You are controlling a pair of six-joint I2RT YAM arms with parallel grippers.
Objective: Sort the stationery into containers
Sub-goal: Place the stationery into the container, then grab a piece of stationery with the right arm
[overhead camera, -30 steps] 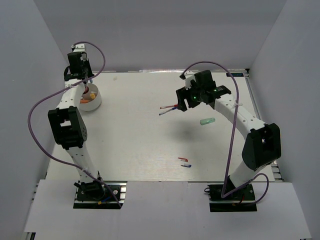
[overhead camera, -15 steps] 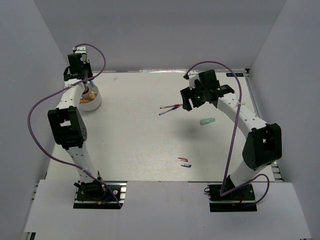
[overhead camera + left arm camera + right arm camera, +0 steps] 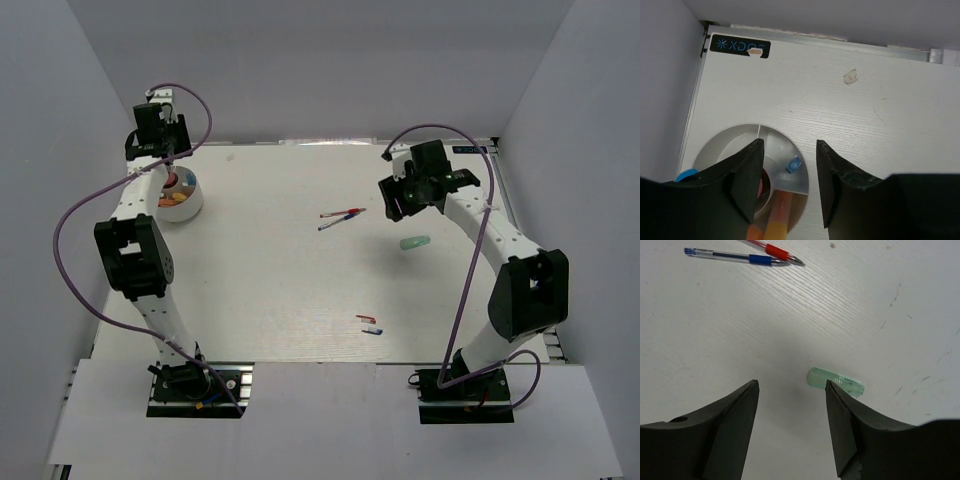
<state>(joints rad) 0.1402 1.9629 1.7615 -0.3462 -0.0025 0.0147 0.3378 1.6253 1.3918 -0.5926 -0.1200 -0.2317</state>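
Note:
The round white bowl (image 3: 185, 203) with inner dividers stands at the far left and holds orange markers, a pink item and a blue-capped one (image 3: 792, 163). My left gripper (image 3: 788, 175) hangs open and empty above the bowl's rim (image 3: 735, 134). My right gripper (image 3: 791, 420) is open and empty above the table right of the middle. The mint marker (image 3: 836, 382) lies just beyond its right finger, also in the top view (image 3: 414, 242). A red pen (image 3: 342, 213) and a blue pen (image 3: 334, 224) lie mid-table, and both show in the right wrist view (image 3: 752, 259).
Two short pieces, one red (image 3: 366, 318) and one blue and white (image 3: 372, 330), lie near the table's front edge. White walls close in the table on three sides. A black label (image 3: 740, 46) marks the far left corner.
My right gripper has moved right and away from the pens, towards the mint marker. My left gripper has shifted slightly back over the bowl.

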